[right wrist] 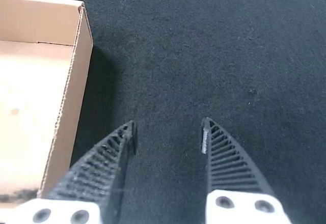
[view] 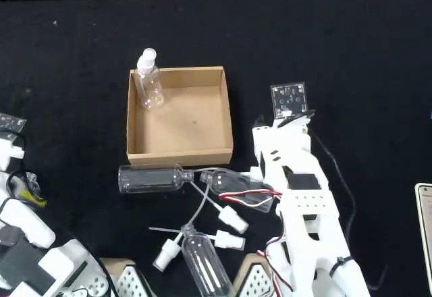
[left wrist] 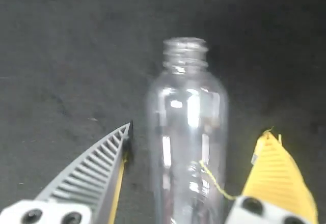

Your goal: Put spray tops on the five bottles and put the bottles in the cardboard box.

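Uncapped bottle sits inside our open left hand, neck pointing away from it. Our right hand, open, hovers right of cardboard box; we count one capped bottle upright, far-left corner.

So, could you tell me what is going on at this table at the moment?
The job is fitting spray tops to bottles and boxing them. One capped bottle sits in a corner of the cardboard box. Three uncapped bottles and four loose spray tops lie on the table in front of the box. The left gripper is open around an open-necked bottle. The right gripper hangs open over bare table beside the box.
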